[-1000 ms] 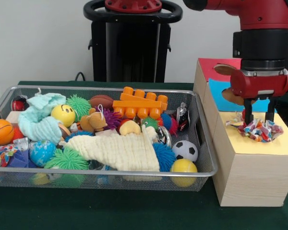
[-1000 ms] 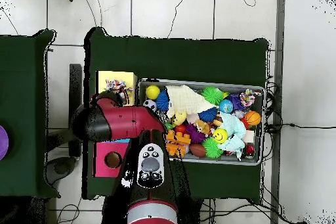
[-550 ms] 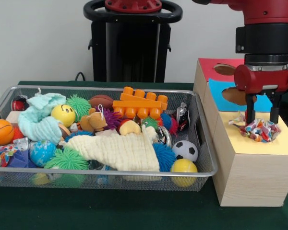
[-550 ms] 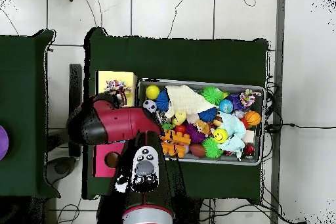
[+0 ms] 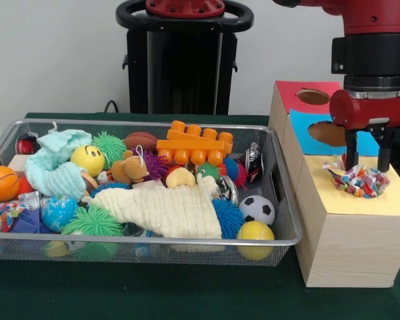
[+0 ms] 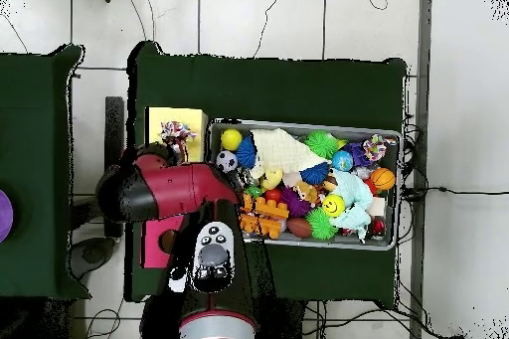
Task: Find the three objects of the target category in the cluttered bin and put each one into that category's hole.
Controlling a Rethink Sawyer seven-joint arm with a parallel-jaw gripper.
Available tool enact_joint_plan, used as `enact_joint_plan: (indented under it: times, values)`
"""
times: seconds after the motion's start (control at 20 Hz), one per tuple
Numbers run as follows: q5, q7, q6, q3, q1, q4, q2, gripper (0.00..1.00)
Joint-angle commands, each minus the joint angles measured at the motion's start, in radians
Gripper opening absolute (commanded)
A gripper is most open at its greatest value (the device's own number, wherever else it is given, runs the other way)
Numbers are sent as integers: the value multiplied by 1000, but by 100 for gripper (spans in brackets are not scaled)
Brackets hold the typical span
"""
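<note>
Spread apart and empty, the jaws of the gripper [image 5: 367, 163] are seen just above the multicoloured cloth bundle [image 5: 357, 180], which lies on the yellow top of the wooden box [image 5: 347, 247], right of the wire bin [image 5: 280, 200]. Blue and red sections with holes are seen farther back. The bin is filled with balls, cloths and an orange block [image 5: 193, 148].

bins: 1 [image 5: 280, 200] | boxes: 1 [image 5: 350, 247] | soccer balls: 1 [image 5: 257, 209] | basketballs: 1 [image 5: 0, 183] | smiley balls: 1 [image 5: 87, 160] | brick toys: 1 [image 5: 193, 148]
</note>
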Motion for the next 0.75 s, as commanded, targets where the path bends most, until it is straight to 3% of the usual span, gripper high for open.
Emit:
enact_joint_plan:
  times: [0.05, 0.75]
  values:
    - [-30, 50, 189, 51, -46, 42, -17, 100]
    - [-52, 16, 261, 57, -75, 22, -91, 100]
